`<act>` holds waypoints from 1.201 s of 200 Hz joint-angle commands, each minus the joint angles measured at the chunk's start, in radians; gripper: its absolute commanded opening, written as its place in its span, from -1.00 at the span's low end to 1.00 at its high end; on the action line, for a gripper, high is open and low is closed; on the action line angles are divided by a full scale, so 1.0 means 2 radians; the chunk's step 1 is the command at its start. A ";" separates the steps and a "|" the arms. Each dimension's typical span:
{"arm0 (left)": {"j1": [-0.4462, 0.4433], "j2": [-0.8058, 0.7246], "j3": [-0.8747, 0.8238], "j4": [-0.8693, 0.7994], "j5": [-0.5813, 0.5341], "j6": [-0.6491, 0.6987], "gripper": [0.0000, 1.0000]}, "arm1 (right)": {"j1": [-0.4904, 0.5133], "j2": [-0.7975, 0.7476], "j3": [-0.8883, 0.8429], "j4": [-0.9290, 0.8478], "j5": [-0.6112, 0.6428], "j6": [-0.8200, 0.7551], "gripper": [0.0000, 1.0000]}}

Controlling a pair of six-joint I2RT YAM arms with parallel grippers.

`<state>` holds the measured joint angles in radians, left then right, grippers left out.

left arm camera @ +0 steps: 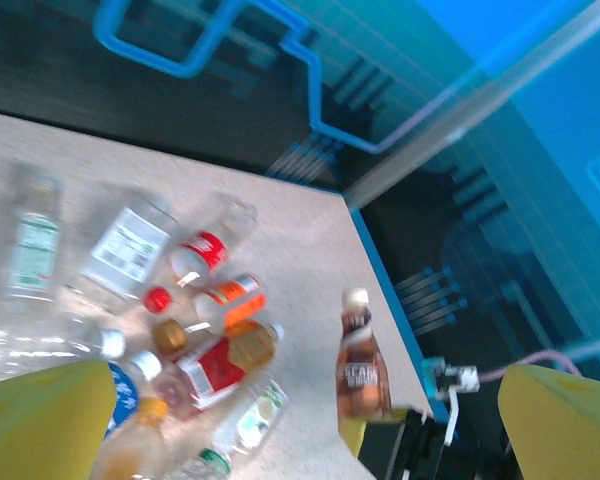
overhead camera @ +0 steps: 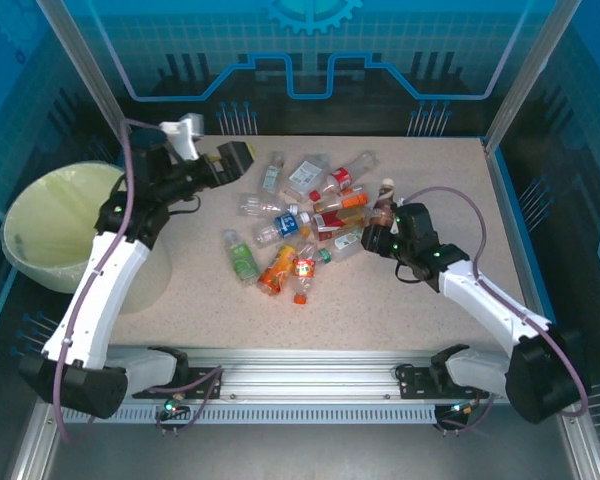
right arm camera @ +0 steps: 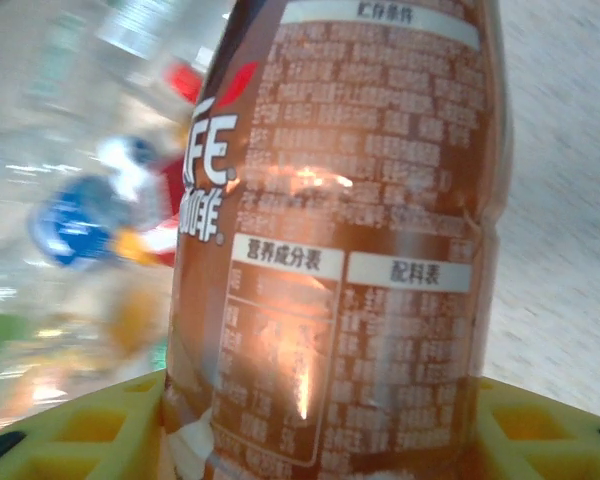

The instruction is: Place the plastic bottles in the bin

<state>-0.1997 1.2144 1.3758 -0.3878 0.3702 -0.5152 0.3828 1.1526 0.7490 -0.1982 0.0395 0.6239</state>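
Within the right pincer (overhead camera: pixel 380 236) a brown bottle (overhead camera: pixel 384 206) is clasped upright, the pile (overhead camera: pixel 290 222) just left; carriage far left to the bin (overhead camera: pixel 40 215) is needed. The left pincer (overhead camera: pixel 238 157) gapes empty.

Bright, even light; both wrist views blurred; label glare.

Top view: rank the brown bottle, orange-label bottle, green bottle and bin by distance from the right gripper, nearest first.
1. brown bottle: upright, held in the right gripper.
2. orange-label bottle: lying at the pile's near edge, to the gripper's left.
3. green bottle: at the pile's left end.
4. bin: far left, well beyond the pile.
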 commanded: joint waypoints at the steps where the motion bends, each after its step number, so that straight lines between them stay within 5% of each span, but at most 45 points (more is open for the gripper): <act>1: -0.040 0.022 -0.015 0.047 0.021 0.020 0.98 | 0.011 -0.033 -0.011 0.111 -0.098 -0.015 -0.37; 52: -0.104 0.092 -0.046 0.169 0.048 -0.043 0.98 | 0.038 -0.050 -0.018 0.220 -0.172 -0.025 -0.37; 98: -0.163 0.118 -0.051 0.208 0.047 -0.029 0.98 | 0.067 -0.029 0.010 0.210 -0.210 -0.050 -0.36; 162: -0.180 0.117 -0.067 0.223 0.011 -0.029 0.92 | 0.093 -0.009 0.030 0.238 -0.255 -0.048 -0.36; 180: -0.181 0.123 -0.062 0.225 0.027 -0.031 0.82 | 0.104 -0.004 0.038 0.245 -0.257 -0.050 -0.35; 202: -0.180 0.122 -0.051 0.217 0.077 -0.003 0.45 | 0.113 0.004 0.045 0.248 -0.237 -0.040 -0.35; 240: -0.180 0.101 -0.066 0.210 0.062 0.014 0.06 | 0.119 0.014 0.052 0.242 -0.243 -0.043 -0.20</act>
<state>-0.5499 1.4563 1.2434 0.0326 0.4606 -0.5304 0.5961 1.1706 0.8131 0.2527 -0.4282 0.5484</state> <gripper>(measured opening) 0.552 0.547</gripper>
